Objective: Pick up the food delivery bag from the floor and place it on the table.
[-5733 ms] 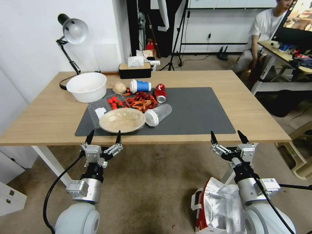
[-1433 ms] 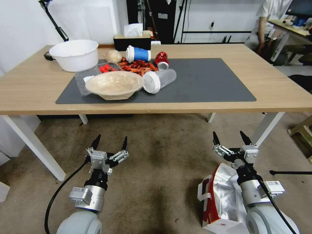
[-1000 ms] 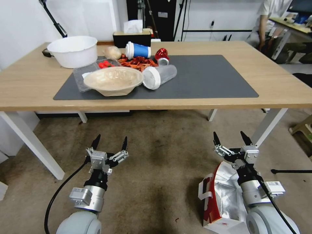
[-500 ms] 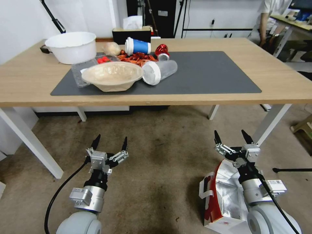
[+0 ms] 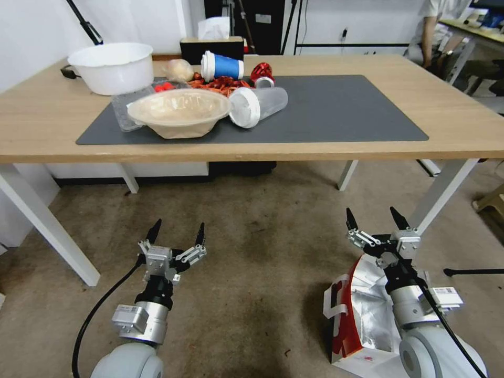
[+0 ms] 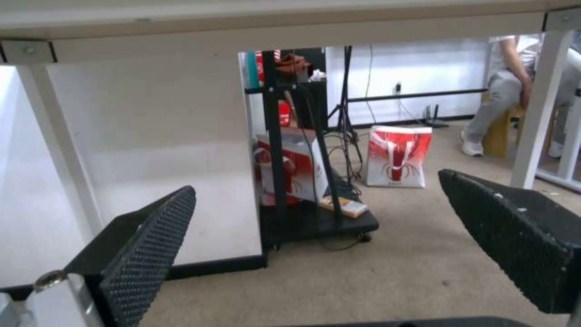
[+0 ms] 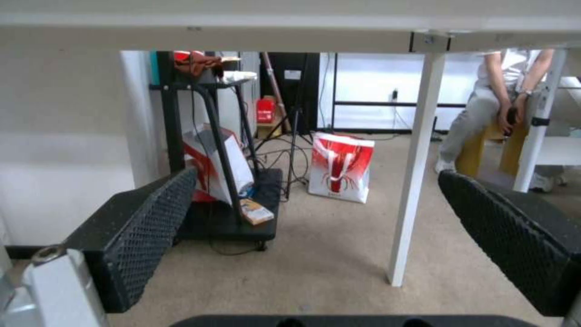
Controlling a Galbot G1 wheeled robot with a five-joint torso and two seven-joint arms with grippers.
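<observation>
Worn brown-grey floor (image 5: 252, 273) is seen across the lower half of the head view, and the table (image 5: 462, 131) spans the upper half, its white legs reaching the carpet at the left and right edges. At the upper left of the frame a white bowl (image 5: 111, 67) is set on the wood. Right of it, on the left part of the grey mat (image 5: 341, 113), a beige bowl (image 5: 178, 111), a blue cup (image 5: 222, 66) lying on its side, a clear cup (image 5: 258, 106) and a red can (image 5: 262, 74) are crowded together.

At the lower left of the frame the left gripper (image 5: 176, 235) is held above the carpet with its fingers spread wide and nothing between them; in the left wrist view both pads (image 6: 148, 254) are seen far apart under the table edge. At the lower right the right gripper (image 5: 376, 220) is likewise spread wide and empty. Just below it, at the lower right corner, the bag (image 5: 362, 310) is seen standing on the floor, partly hidden behind the right arm, foil mouth open.
</observation>
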